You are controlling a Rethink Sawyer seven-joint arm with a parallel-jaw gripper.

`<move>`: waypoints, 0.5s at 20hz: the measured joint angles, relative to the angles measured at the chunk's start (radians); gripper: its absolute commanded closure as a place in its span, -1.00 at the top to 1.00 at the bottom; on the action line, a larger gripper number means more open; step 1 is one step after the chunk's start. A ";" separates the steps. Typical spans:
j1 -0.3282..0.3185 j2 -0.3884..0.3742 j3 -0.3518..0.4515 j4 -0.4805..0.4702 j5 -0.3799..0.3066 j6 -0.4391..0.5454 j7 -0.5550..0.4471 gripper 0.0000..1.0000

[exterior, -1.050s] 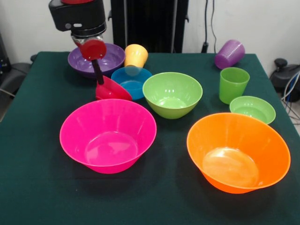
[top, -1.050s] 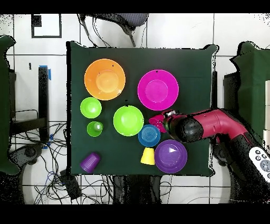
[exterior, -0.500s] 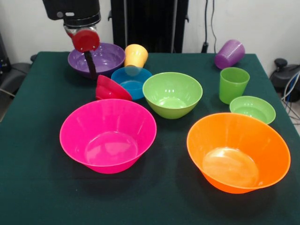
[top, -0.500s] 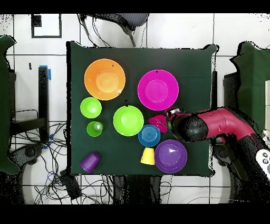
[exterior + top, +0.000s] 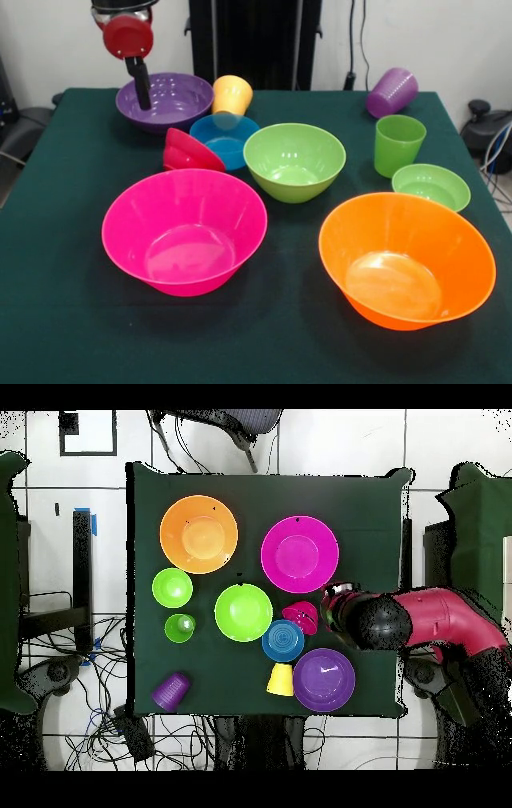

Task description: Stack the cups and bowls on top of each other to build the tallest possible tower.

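My gripper (image 5: 144, 101) hangs empty high in front of the purple bowl and shows by the table's right edge in the overhead view (image 5: 334, 596). The small red bowl (image 5: 189, 152) lies tipped on its side against the blue bowl (image 5: 225, 138), below and to the right of the gripper. The yellow-orange cup (image 5: 231, 94) leans at the blue bowl's far rim. The medium green bowl (image 5: 294, 160) stands upright and empty at the centre. The pink bowl (image 5: 184, 230) and orange bowl (image 5: 406, 258) sit in front. No tower shows.
At the right stand the green cup (image 5: 398, 144) and the small light green bowl (image 5: 431, 186). The purple cup (image 5: 392, 92) lies on its side at the far right corner. The dark green table (image 5: 72, 320) ends close behind the purple bowl.
The gripper has risen and drawn back from the red bowl's rim toward the table's left side. The red bowl stays tipped on the table.
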 measured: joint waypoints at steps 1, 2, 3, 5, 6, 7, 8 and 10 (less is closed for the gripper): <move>0.006 -0.004 -0.010 -0.001 0.012 0.000 0.002 1.00; 0.021 -0.012 -0.032 -0.006 0.036 0.000 0.012 1.00; 0.029 -0.015 -0.043 -0.010 0.048 0.000 0.020 1.00; 0.041 -0.021 -0.064 -0.018 0.068 0.000 0.036 1.00; 0.044 -0.022 -0.068 -0.021 0.071 0.000 0.039 1.00; 0.052 -0.023 -0.089 -0.032 0.086 0.000 0.056 1.00; 0.056 -0.022 -0.102 -0.041 0.097 0.000 0.069 1.00; 0.060 -0.022 -0.120 -0.052 0.114 0.000 0.088 1.00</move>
